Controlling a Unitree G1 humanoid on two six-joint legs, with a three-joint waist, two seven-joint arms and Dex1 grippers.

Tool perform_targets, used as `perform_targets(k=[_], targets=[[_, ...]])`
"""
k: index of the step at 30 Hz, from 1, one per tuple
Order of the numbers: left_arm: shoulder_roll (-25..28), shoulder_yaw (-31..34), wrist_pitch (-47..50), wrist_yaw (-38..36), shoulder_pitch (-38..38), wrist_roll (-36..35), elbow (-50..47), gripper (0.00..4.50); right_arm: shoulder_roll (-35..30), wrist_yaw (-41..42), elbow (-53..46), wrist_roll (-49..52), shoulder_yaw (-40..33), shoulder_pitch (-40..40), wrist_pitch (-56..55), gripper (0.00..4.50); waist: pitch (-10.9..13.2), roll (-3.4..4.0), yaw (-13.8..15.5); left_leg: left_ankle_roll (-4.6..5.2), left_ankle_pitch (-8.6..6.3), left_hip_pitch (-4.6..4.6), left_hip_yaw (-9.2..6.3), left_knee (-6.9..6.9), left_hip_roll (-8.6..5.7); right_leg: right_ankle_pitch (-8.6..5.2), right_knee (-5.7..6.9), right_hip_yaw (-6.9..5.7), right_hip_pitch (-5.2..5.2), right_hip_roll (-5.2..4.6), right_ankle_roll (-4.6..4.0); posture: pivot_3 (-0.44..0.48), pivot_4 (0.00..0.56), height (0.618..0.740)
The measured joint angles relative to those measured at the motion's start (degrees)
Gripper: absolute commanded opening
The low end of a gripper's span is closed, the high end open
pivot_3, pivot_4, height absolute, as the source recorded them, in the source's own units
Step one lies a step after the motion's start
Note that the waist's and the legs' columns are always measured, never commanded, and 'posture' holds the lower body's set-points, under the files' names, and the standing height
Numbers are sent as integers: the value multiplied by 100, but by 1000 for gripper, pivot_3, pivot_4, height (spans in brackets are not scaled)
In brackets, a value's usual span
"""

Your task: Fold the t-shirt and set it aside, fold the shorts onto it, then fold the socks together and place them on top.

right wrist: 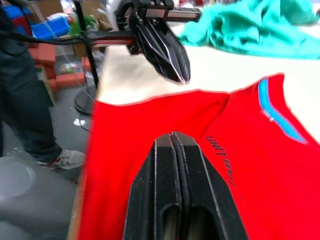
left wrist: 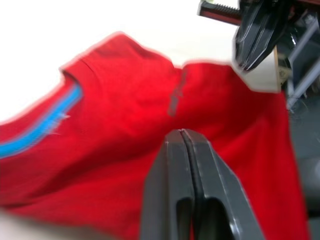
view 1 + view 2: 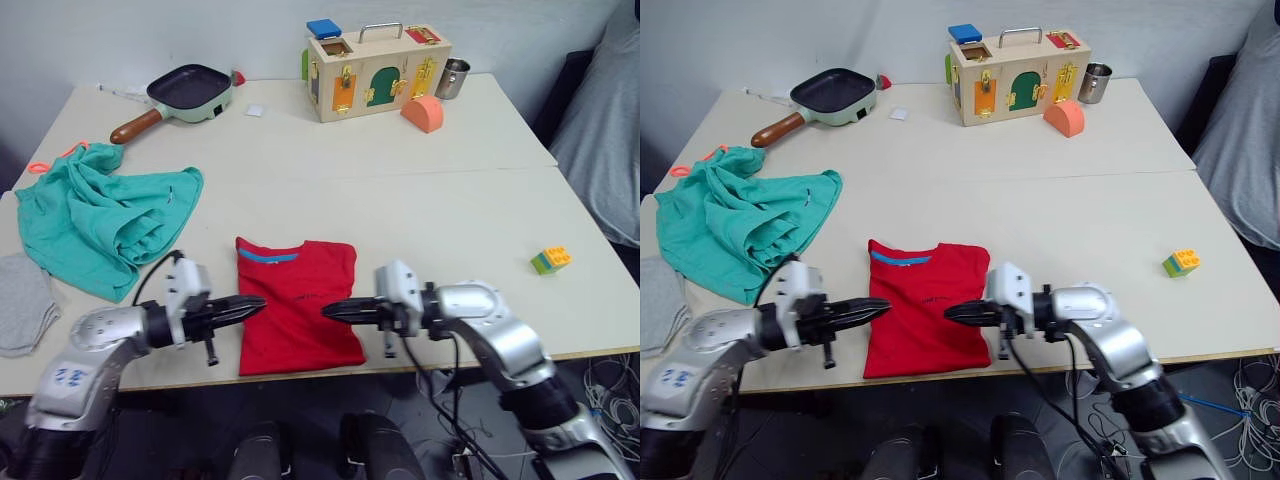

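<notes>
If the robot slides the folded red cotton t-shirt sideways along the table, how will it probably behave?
The folded red cotton t-shirt is thin soft cloth, so it will probably wrinkle or bunch rather than move as one stiff piece. Its layers lie loose, so a push on one edge may open the fold. It looks light, and it sits near the cream table's front edge.

Beside the glossy black plastic left gripper lies the matt red cotton t-shirt; farther off, soft teal shorts, apparently knit grey socks.
</notes>
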Motion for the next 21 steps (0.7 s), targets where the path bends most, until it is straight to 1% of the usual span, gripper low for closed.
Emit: perform_targets(k=[4, 6, 9, 11, 15, 21], targets=[[-197, -336, -12, 232, -75, 430, 273, 42, 408, -283, 547, -660, 404, -361, -192, 0, 0, -1, 5, 8, 0, -9, 3, 13, 1, 0, -3, 1, -2, 0, 0, 0, 150, 740], [-262, -372, 7, 325, -88, 505, 352, 42, 528, -458, 749, -960, 542, -475, -205, 0, 0, -1, 7, 12, 1, -7, 1, 18, 0, 1, -1, 2, 2, -4, 2, 0, 150, 740], [-348, -384, 23, 423, -94, 568, 352, 42, 721, -884, 1084, -1252, 548, -581, -203, 0, -1, -1, 5, 13, 1, -5, -2, 19, -1, 2, 2, 2, 4, -9, 4, 0, 150, 740], [-349, -389, 39, 433, -90, 606, 333, 42, 805, -1116, 1354, -1337, 454, -687, -279, 0, -1, -2, 9, 11, 3, -1, -5, 18, -1, 3, 7, 1, 6, -9, 4, 0, 150, 740], [-346, -397, 6, 430, -53, 702, 277, 42, 860, -1207, 1868, -1276, 111, -780, -521, 0, -2, -2, 8, 10, 4, 3, -8, 16, -2, 3, 10, 0, 10, -10, 4, 0, 150, 740], [-362, -449, -105, 436, 25, 837, 210, 42, 883, -1496, 3159, -1329, -258, -1323, -1187, 0, -5, -3, 12, 12, 5, 17, -8, 16, -4, 3, 12, 0, 24, -13, 4, 0, 150, 740]])
